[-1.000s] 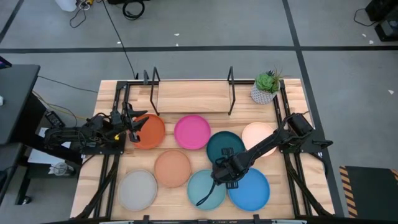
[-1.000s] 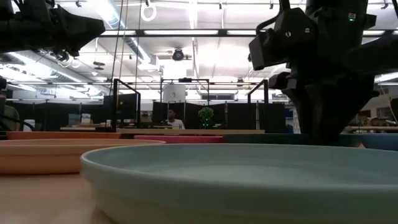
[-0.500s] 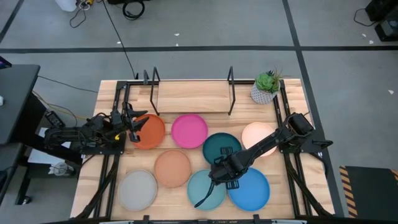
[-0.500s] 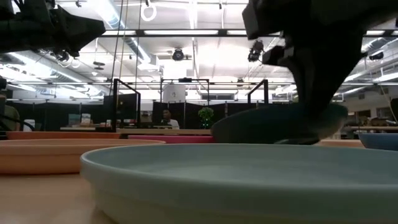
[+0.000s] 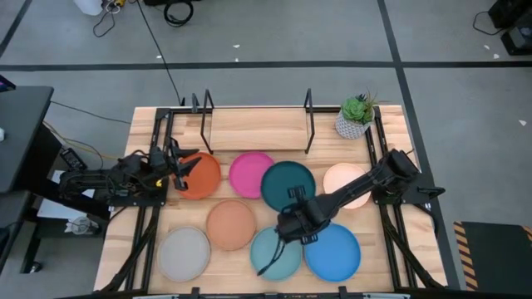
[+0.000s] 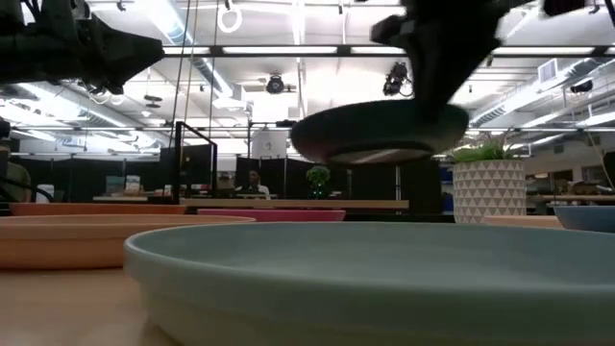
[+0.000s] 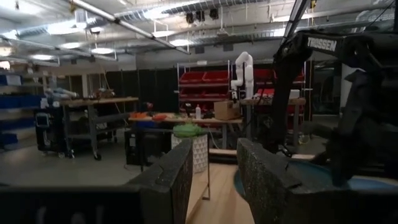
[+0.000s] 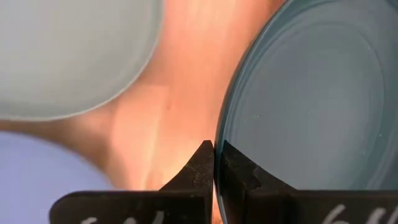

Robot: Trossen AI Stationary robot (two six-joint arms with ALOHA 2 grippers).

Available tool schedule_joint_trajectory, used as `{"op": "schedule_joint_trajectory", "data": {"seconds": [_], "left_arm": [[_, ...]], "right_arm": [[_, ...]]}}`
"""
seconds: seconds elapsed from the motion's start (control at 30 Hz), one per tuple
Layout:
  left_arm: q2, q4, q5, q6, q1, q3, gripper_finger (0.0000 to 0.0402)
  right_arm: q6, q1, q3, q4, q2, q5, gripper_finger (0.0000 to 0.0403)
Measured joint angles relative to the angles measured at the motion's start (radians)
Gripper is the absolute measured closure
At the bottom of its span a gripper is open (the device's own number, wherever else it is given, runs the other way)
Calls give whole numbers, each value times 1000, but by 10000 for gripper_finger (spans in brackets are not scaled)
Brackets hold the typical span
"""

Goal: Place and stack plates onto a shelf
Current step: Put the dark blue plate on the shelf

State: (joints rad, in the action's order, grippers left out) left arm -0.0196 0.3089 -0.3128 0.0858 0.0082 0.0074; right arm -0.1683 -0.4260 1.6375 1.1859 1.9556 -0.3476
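The dark teal plate hangs in the air over the table's middle, above the gap between the magenta plate and the pale pink plate; the low view shows the dark teal plate well above the tabletop. My right gripper is shut on its near edge. My left gripper is open and waits above the left edge of the orange plate. The shelf stands at the far side, its board bare. My right gripper pinches the dark teal plate's near rim between its two fingers, one over the plate's inner face and one on its outer side. It comes from the table's right side, slanting down. The plate is lifted clear and sits almost level.
The salmon plate, grey plate, light turquoise plate and blue plate lie flat on the near half of the table. A potted plant stands by the shelf's right end. Black wire uprights frame the shelf.
My right gripper has lifted the dark teal plate off the table, carrying it up and toward the far left, nearer the shelf. The plate was resting flat a second ago; now it hangs clear above the other plates. The left arm has kept still.
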Motion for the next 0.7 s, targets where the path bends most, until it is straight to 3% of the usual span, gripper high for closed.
{"op": "schedule_joint_trajectory", "data": {"seconds": [0.43,0.7], "left_arm": [[0,-90,0,-109,0,0,267],[0,-149,0,-190,0,0,267]], "right_arm": [[289,239,0,-144,0,-17,386],[427,405,-19,-255,0,35,386]]}}
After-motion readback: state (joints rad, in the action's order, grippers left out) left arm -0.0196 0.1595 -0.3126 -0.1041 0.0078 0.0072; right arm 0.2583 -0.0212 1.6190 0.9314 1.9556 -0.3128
